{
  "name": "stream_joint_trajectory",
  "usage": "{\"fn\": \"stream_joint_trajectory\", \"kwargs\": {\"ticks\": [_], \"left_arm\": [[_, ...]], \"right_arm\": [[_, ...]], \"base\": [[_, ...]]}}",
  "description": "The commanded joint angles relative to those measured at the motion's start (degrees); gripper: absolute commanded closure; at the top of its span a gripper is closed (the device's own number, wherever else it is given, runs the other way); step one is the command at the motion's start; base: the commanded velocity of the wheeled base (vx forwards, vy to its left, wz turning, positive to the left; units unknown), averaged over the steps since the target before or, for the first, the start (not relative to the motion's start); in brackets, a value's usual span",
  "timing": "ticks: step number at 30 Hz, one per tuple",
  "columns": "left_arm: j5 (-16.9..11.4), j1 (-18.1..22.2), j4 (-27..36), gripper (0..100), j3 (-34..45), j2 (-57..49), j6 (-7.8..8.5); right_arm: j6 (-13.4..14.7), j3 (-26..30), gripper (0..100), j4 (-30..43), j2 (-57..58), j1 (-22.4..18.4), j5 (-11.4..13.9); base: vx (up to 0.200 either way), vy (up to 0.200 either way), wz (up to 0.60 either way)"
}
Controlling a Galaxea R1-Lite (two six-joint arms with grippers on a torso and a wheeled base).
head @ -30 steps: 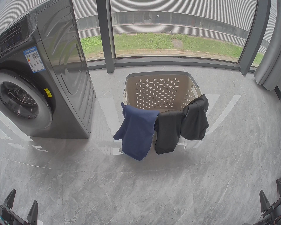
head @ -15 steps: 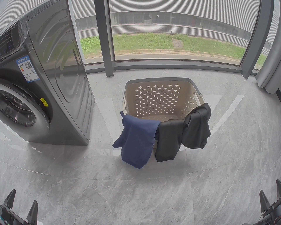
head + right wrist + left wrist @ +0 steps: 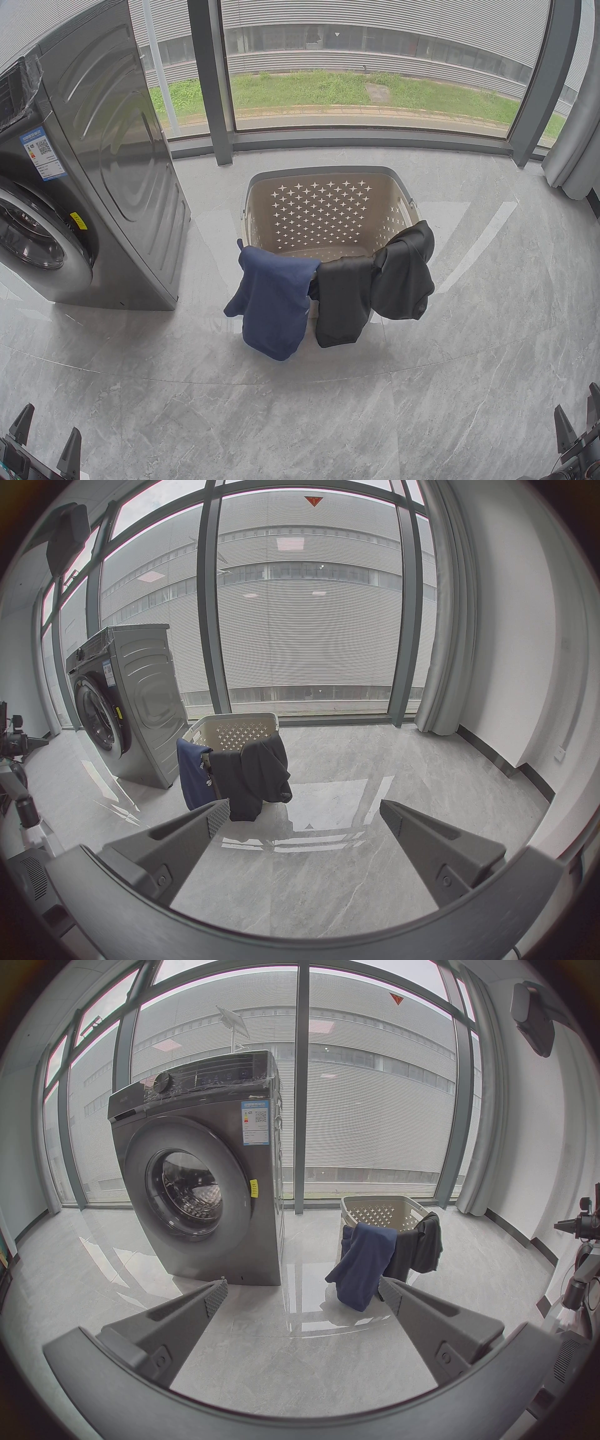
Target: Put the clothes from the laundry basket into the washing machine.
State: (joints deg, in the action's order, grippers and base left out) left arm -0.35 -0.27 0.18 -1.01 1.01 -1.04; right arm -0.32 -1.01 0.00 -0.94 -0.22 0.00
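Approach: left gripper (image 3: pixel 301 1285) and right gripper (image 3: pixel 303 805) empty, jaws apart, well short of the laundry basket (image 3: pixel 325 172); I should close in and pinch the blue garment (image 3: pixel 273 306), draped over its near rim, at the fold.

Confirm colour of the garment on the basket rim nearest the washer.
The garment is plain navy blue; clearest in the head view.

Left gripper (image 3: pixel 301 1285) and right gripper (image 3: pixel 301 805): dark grey wedge-shaped fingers (image 3: pixel 175 1329), ribbed pads (image 3: pixel 217 1296), one round screw (image 3: pixel 164 1358) apiece.
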Motion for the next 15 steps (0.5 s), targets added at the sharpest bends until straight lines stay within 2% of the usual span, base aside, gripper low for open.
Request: {"fn": "stream_joint_trajectory", "kwargs": {"ticks": [1,5,15], "left_arm": [[0.0,0.0,0.0,0,0.9,-0.5,-0.02],[0.0,0.1,0.0,0,0.9,-0.5,0.07],[0.0,0.0,0.0,0,0.9,-0.5,-0.02]], "right_arm": [[0.0,0.9,0,0.0,0.7,0.0,0.0],[0.0,0.9,0,0.0,0.7,0.0,-0.1],[0.0,0.9,0,0.0,0.7,0.0,0.0]], "base": [[0.000,0.000,0.00],[0.000,0.000,0.00],[0.200,0.000,0.00]]}}
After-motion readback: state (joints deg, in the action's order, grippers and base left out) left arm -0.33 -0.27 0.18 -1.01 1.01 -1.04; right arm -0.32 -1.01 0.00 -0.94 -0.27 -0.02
